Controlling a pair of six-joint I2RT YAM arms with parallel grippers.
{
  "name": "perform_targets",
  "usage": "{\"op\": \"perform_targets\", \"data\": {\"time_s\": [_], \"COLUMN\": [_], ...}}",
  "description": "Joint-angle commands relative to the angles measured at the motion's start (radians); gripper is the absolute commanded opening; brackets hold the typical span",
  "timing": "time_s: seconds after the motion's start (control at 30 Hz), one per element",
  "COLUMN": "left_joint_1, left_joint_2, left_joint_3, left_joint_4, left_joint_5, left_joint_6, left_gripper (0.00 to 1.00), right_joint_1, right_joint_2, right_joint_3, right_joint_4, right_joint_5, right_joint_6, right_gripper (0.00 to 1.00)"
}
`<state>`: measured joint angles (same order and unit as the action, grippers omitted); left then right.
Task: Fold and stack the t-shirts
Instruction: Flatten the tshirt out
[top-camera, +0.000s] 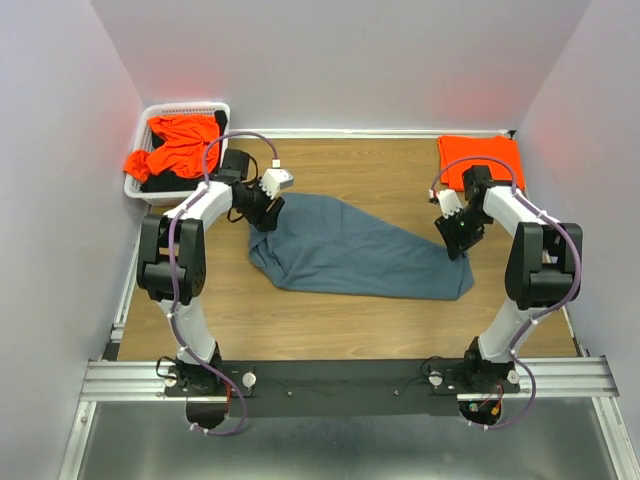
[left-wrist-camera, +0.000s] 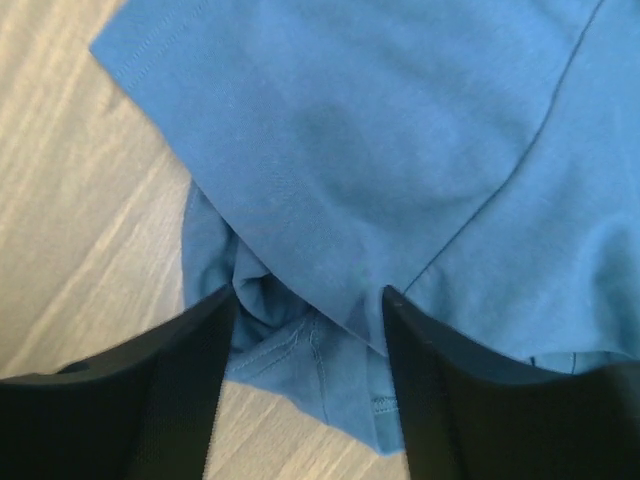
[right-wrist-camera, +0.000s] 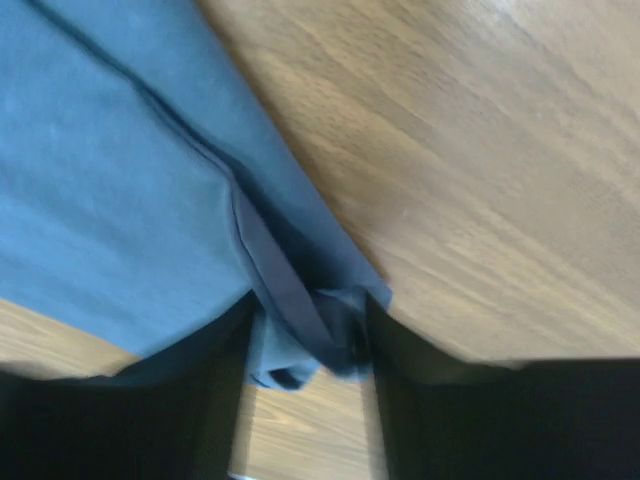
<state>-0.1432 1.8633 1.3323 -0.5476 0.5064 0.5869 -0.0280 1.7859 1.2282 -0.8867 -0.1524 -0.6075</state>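
Now the blue shirt (top-camera: 360, 250) lies stretched across the tabletop (top-camera: 380, 170) mid-frame, one end under the closing left gripper (left-wrist-camera: 308, 305), the other under the closing right gripper (right-wrist-camera: 308, 322).

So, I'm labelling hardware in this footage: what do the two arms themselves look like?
Left arm and right arm match: white tubular links between chunky black joint housings, a lilac cable looping along each, a small white block near each wrist, and flat black jaws. No markings show.

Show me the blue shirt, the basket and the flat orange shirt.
blue shirt (top-camera: 360, 250): top external view, cloth's middle.
basket (top-camera: 190, 106): top external view, far rim.
flat orange shirt (top-camera: 480, 148): top external view, its middle.
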Motion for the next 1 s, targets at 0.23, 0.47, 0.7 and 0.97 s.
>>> {"op": "perform_targets", "data": {"time_s": [0.23,0.47,0.7,0.97], "left_joint_1": [0.08,0.12,0.079,0.033], "left_joint_2": [0.079,0.079,0.106,0.313], "left_joint_3": [0.102,0.15,0.241,0.464], "left_joint_4": [-0.046,-0.026,-0.003,0.021], "left_joint_5": [0.023,0.034,0.115,0.058], "left_joint_6": [-0.036,-0.058,-0.164,-0.259], "left_gripper": [0.0,0.0,0.5,0.51], "right_joint_1": [-0.003,-0.003,-0.003,-0.003], "right_joint_2": [-0.141,-0.186,-0.266,-0.267], "right_joint_3": [0.045,0.067,-0.076,-0.081], "right_joint_4": [0.014,-0.023,-0.052,-0.054], "right_joint_5": [0.057,0.079,0.083,0.097], "right_joint_6": [-0.047,-0.113,-0.164,-0.153], "right_gripper": [0.01,0.01,0.01,0.01]}}
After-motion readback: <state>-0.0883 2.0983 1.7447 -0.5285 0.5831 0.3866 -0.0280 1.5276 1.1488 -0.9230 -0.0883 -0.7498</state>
